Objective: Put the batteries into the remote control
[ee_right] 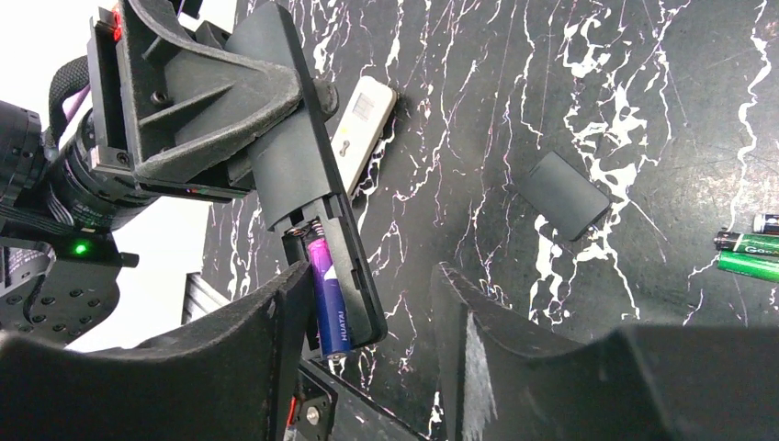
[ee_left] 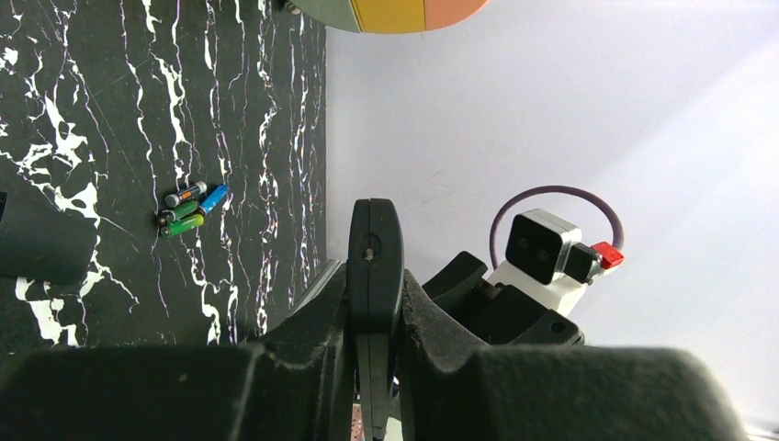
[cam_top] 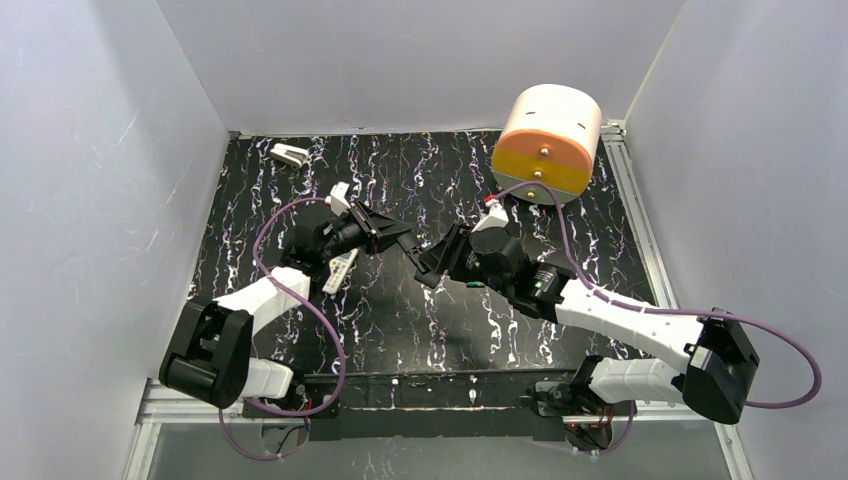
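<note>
Right wrist cam: left gripper (cam_top: 388, 233) pinches the black remote (ee_right: 308, 197), back open, one purple battery (ee_right: 331, 303) sitting in its 6 o'clock end. Right gripper (ee_right: 372, 289) is spread wide, one finger (ee_right: 234, 367) beside that battery. Spare batteries (ee_right: 749, 253) at 3 o'clock, white remote (ee_right: 363, 129) at 12.

A white drum with an orange-and-yellow face (cam_top: 548, 142) sits at the black white-veined tabletop's (cam_top: 400, 330) far right corner; a small white-and-grey block (cam_top: 290, 154) lies far left.

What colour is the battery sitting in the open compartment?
Purple battery, clearest in right wrist view.
</note>
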`<state>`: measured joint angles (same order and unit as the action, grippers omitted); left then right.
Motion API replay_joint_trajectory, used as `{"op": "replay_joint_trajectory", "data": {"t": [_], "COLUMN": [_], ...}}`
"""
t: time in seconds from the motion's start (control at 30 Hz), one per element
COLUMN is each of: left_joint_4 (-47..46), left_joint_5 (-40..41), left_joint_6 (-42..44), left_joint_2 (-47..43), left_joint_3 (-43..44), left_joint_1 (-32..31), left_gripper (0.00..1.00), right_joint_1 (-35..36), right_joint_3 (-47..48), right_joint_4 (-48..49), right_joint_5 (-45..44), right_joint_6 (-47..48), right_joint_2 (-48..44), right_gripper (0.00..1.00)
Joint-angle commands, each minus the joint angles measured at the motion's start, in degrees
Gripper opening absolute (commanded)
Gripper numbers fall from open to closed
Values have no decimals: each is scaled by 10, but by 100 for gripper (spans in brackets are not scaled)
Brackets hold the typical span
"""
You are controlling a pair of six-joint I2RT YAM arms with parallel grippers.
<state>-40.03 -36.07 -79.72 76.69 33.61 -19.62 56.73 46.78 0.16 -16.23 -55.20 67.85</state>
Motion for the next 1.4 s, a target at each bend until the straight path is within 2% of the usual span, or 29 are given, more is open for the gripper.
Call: {"op": "replay_joint_trajectory", "data": {"t": [0.0,0.33,0.5,0.87,1.23,1.37], "left_joint_4": [-8,-8,-25,-59,-69,-68], "left_joint_5": [-14,-4,15,15,8,6], "left_joint_6": [-2,-22,-64,-111,-76,-87], "left_joint_2": [-18,-28,-47,-63,-59,-59], "left_joint_3": [20,22,11,-4,0,-2], "left_joint_1": [4,3,3,1,2,2], "left_gripper": [0,0,0,0,0,0], "right_joint_1": [-1,-1,-1,-1,-1,-1], "right_joint_3": [-2,-17,-29,-28,1,1], "right_joint_4": [29,35,78,153,107,113], "right_joint_5": [-2,-18,-37,-33,-26,-43], "right_joint_6": [0,-39,-66,-76,-67,-62], "right_joint_2": [-6,3,22,44,68,72], "right_gripper": [57,42,36,36,40,40]}}
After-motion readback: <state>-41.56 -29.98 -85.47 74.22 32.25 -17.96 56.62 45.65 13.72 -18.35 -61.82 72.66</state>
